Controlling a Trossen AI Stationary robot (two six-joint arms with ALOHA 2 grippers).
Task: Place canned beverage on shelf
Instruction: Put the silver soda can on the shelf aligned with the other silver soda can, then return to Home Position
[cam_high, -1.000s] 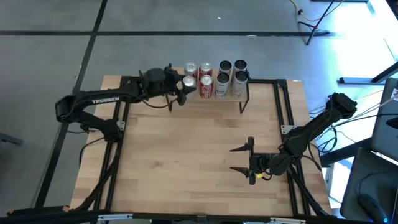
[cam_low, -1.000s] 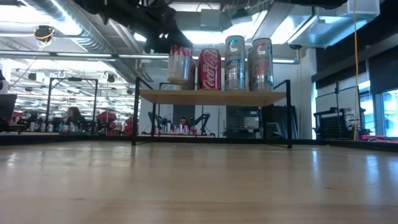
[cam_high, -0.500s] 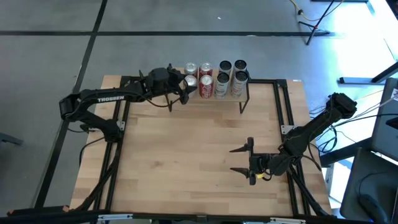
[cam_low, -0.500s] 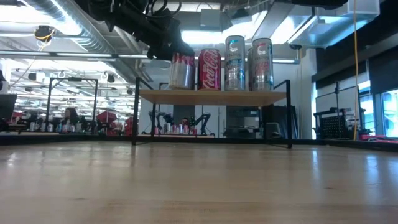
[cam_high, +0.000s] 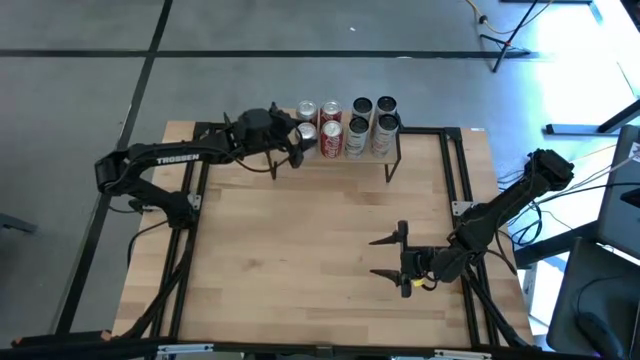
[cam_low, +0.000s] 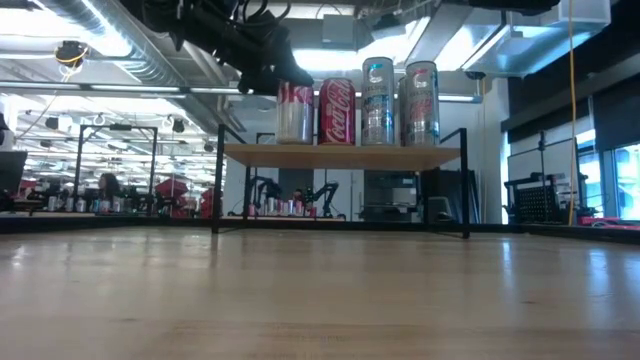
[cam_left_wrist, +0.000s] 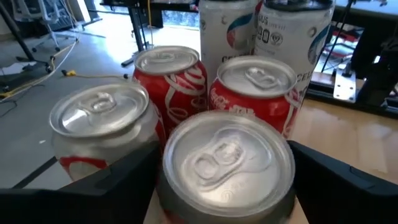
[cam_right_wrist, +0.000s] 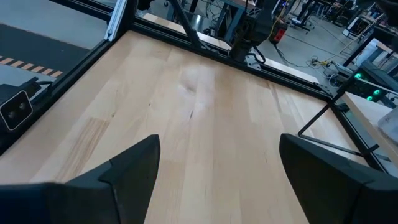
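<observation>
The shelf (cam_low: 340, 156), a light plank on thin black legs, stands at the table's far edge with several cans on it. At its left front end a silver can (cam_left_wrist: 227, 155) stands upright on the plank (cam_low: 295, 112). My left gripper (cam_high: 299, 137) is open, with one finger (cam_left_wrist: 118, 177) on each side of this can. Behind it are red cola cans (cam_left_wrist: 255, 93) and tall white cans (cam_left_wrist: 298, 31). My right gripper (cam_high: 386, 256) waits open above the table's near right part, holding nothing. My left gripper's fingers flank the silver can's side wall (cam_left_wrist: 168, 186), coming nearly level from the table's left. The can stands upright on the shelf's plank. I cannot tell whether the fingers touch it.
The wooden tabletop (cam_high: 300, 250) lies bare between the shelf and my right gripper (cam_right_wrist: 217, 162). Black frame rails (cam_high: 455, 170) run along the table's edges. The room beyond shows desks and other robot stands.
My left gripper has moved a little toward the shelf and down with the silver can. The can, earlier raised slightly above the plank, now stands upright on the shelf's left end beside the red can.
</observation>
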